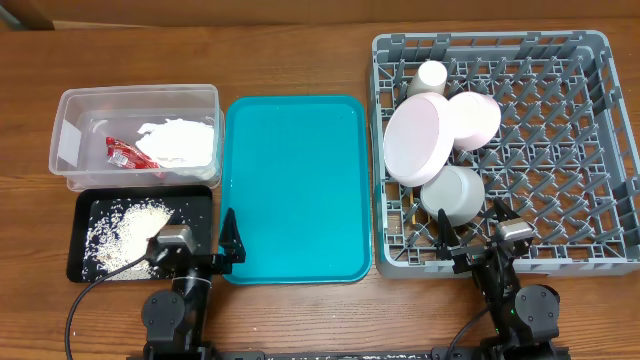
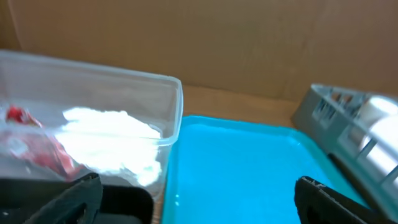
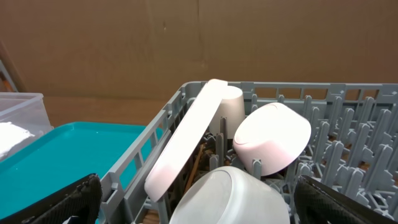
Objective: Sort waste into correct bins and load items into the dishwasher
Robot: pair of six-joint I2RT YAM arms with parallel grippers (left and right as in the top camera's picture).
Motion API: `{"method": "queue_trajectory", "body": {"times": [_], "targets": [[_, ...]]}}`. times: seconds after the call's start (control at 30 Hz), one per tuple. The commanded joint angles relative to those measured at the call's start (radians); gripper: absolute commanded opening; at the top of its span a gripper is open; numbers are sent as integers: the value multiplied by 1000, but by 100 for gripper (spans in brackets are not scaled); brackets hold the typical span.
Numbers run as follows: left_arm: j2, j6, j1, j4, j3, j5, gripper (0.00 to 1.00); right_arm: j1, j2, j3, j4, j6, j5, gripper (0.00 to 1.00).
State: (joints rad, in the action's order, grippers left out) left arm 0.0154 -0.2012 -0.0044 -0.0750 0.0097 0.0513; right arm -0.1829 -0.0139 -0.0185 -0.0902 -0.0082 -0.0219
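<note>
Left gripper and right gripper held wide apart, nothing clamped. Napkin, red wrapper seen in clear tub; rice spread in black tray. Plate, pink bowl, grey-white bowl, cup stood in dish rack

Ahead of the left claw the teal tray lay bare and passable, the wall of the clear tub rising to its left. Directly ahead of the right claw the rack was blocked (grey-white bowl nearest, leaning plate, pink bowl); rightward, only pegs stood.
</note>
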Motion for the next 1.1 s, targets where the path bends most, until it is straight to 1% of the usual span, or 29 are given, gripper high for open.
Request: {"method": "queue_trajectory", "body": {"times": [0.0,0.07,1.07], "targets": [[-12,250,-12,-2,-5,-16,100,7,11,11,6,-7,-3,100],[-12,269,-11,-2,-5,-19,100,6,11,11,6,-7,-3,100],[-11,269,-11,-2,-5,-18,100,7,11,11,6,-7,-3,100]]}}
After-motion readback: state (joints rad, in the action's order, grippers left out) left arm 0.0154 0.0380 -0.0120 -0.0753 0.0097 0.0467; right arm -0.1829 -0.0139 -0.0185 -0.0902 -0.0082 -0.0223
